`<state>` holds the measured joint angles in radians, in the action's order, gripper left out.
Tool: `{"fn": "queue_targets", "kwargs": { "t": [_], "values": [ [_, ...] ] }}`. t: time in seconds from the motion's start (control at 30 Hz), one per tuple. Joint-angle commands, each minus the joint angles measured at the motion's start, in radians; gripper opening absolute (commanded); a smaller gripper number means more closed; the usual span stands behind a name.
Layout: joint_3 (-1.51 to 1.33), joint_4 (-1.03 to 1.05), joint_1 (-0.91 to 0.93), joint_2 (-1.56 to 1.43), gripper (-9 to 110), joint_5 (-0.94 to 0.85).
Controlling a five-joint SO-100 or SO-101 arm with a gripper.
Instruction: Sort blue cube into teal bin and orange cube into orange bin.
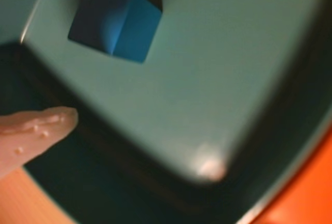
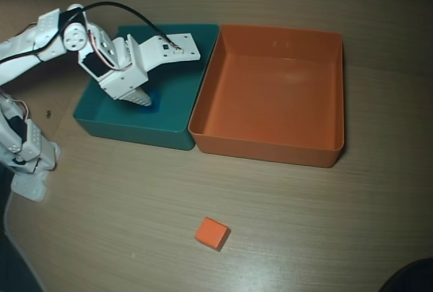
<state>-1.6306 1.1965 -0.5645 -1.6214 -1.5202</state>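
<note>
The blue cube lies on the floor of the teal bin, at the top of the wrist view. My gripper is open, and its pale finger stands well apart from the cube. In the overhead view my gripper reaches down into the teal bin, with only a sliver of the blue cube showing beside it. The orange cube lies on the table in front of the bins. The orange bin stands to the right of the teal one and holds nothing.
The two bins touch side by side on a wooden table. The orange bin's wall shows at the lower right of the wrist view. The arm's white base stands at the left edge of the overhead view.
</note>
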Motion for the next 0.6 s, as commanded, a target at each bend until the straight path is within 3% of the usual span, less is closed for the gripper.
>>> {"fn": "queue_targets", "kwargs": {
  "t": [0.0, 0.23, 0.57],
  "values": [
    [0.029, 0.003, 0.058, -0.127, 21, 0.005],
    [0.029, 0.000, 0.178, -0.242, -7, 0.005],
    [0.040, -0.015, 0.416, -0.319, -3, 0.002]
  ]
}}
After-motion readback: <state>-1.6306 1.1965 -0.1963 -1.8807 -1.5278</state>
